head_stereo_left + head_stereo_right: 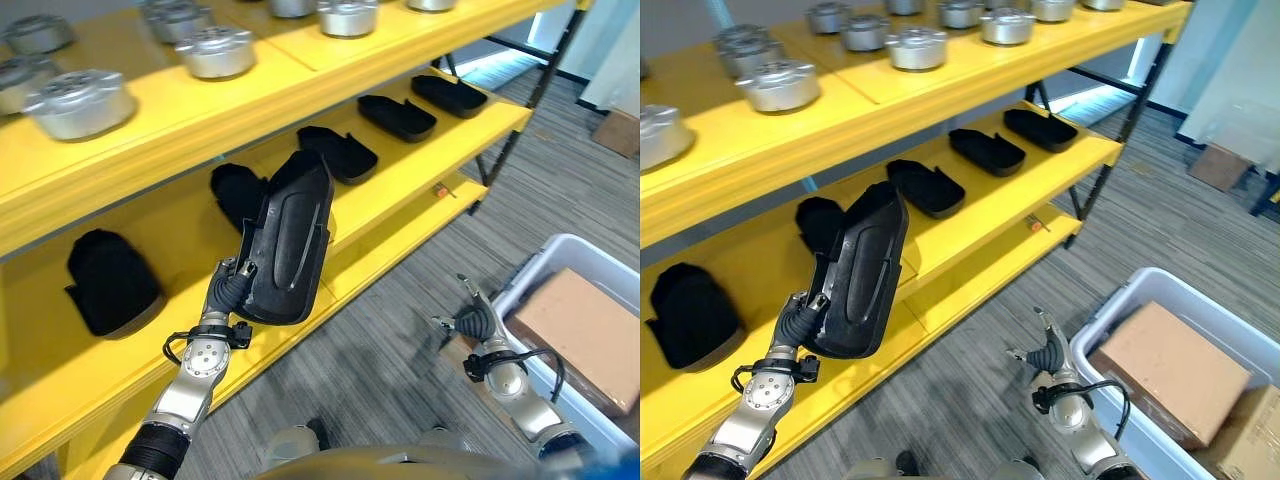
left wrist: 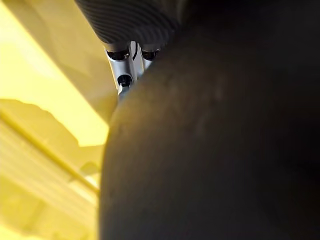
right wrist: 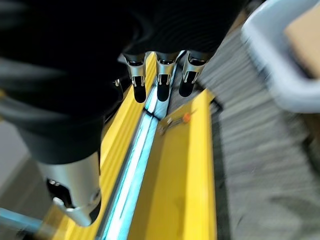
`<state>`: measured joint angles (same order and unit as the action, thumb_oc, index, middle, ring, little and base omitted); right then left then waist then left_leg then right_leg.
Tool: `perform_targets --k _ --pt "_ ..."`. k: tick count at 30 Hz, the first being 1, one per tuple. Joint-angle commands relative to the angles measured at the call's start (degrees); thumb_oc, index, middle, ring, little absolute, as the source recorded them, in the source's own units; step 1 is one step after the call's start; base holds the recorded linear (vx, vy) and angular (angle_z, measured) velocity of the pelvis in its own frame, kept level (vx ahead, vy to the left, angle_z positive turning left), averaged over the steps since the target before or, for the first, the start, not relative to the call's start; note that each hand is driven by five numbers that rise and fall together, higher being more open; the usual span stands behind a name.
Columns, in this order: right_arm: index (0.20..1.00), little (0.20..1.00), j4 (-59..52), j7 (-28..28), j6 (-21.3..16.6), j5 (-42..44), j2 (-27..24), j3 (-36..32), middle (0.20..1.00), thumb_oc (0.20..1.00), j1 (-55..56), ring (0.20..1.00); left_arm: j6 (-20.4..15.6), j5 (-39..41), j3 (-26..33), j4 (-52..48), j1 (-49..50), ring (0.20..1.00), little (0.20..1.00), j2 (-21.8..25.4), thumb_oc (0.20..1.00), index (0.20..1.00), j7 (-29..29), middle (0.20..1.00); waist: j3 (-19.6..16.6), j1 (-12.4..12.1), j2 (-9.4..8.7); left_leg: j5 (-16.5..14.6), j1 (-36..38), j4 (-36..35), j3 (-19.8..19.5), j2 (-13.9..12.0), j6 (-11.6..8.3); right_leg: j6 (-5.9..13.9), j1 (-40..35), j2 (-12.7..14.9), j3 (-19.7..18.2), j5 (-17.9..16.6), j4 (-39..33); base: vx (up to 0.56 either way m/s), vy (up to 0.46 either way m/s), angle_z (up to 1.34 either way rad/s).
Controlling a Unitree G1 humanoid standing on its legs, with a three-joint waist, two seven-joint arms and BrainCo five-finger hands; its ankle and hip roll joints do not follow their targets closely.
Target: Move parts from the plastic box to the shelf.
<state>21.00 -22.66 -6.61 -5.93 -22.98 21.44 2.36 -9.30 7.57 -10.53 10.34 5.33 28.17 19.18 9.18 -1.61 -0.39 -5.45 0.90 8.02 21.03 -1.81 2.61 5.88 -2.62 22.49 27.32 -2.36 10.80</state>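
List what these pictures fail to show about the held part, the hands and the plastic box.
- Left hand fingers: tips visible at the near edge of the black part in both eye views; the left wrist view shows finger bases going behind the part's dark surface.
- Plastic box: a cardboard box covers its inside; the picture edge cuts it off.
- Right hand: fingers look relaxed, holding nothing.

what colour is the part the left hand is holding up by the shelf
Black, matte. The black part in the left hand shows best in the left eye view.
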Motion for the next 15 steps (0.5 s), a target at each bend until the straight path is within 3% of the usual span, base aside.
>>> perform_targets --k 1,5,8,10,12,13,15 --pt "1.0 1.0 -2.92 0.11 -1.65 0.56 -2.32 -0.13 1.0 1.0 -2.06 1.0 -4.85 -2.1 3.17 -5.08 -0.76 0.2 0.2 2.01 0.2 0.2 1.64 0.2 0.03 -1.84 1.76 4.33 4.39 -3.27 -0.94 -8.98 -5.61 4.42 -0.03 -4.84 -1.24 4.55 0.54 -0.17 0.236 0.46" --pt "1.0 1.0 -5.04 0.35 -2.01 -0.65 -2.46 -0.01 1.0 1.0 -2.37 1.0 -8.34 -9.68 3.5 -8.11 -0.58 0.2 0.2 4.2 0.2 0.2 2.21 0.2 1.06 -4.3 1.31 4.66 3.05 -5.15 -1.69 -6.47 -4.57 5.84 -0.36 -1.95 0.57 1.11 -0.4 -0.29 0.35 0.35" --pt "1.0 1.0 -7.08 0.59 -3.22 -2.46 -2.76 0.21 1.0 1.0 -2.3 1.0 -8.84 -10.56 3.0 -9.82 0.11 0.2 0.2 4.75 0.2 0.2 1.76 0.2 1.39 -5.56 0.78 3.07 3.74 -6.66 -1.65 -3.88 -3.84 8.05 -0.16 0.14 1.74 -2.29 0.19 -0.17 0.255 0.26" --pt "1.0 1.0 -8.2 1.42 -3.95 -2.88 -2.75 0.63 1.0 1.0 -2.53 1.0 -8.56 -10.85 2.58 -10.37 0.55 0.2 0.2 4.86 0.2 0.2 2.03 0.2 1.67 -6.14 0.75 2.61 4.1 -7.52 -1.29 -2.71 -2.94 8.37 0.82 1.38 2.47 -3.92 1.95 -0.12 0.194 0.23" --pt "1.0 1.0 -10.01 4.11 -5.86 -2.84 -3.43 0.73 1.0 1.0 -2.47 1.0 -7.27 -9.31 2.23 -10.17 0.13 0.2 0.2 4.98 0.2 0.2 1.74 0.2 1.74 -5.78 0.7 2.41 3.81 -8.21 -2.11 -1.59 -2.18 8.2 1.21 -0.01 0.51 -2.04 3.54 -0.12 0.11 0.33" --pt "1.0 1.0 -11.06 4.48 -5.95 -2.69 -3.75 0.85 1.0 1.0 -2.47 1.0 -7.09 -9.34 2.15 -10.12 -0.05 0.2 0.2 5.06 0.2 0.2 1.51 0.2 1.9 -5.53 0.51 3.42 3.16 -8.34 -1.42 -1.35 -1.6 7.17 1.45 -1.51 0.52 -1.91 3.05 -0.09 0.018 0.29" --pt "1.0 1.0 -14.21 6.44 -6.99 -3.39 -5.07 1.05 1.0 1.0 -2.38 1.0 -6.55 -9.5 1.58 -9.63 -0.49 0.2 0.2 4.99 0.2 0.2 1.61 0.2 1.76 -4.58 -0.21 3.76 3.29 -9.32 -1.85 -0.84 -1.65 6.23 0.92 -7.46 -1.81 0.86 1.28 -0.05 -0.001 0.37"
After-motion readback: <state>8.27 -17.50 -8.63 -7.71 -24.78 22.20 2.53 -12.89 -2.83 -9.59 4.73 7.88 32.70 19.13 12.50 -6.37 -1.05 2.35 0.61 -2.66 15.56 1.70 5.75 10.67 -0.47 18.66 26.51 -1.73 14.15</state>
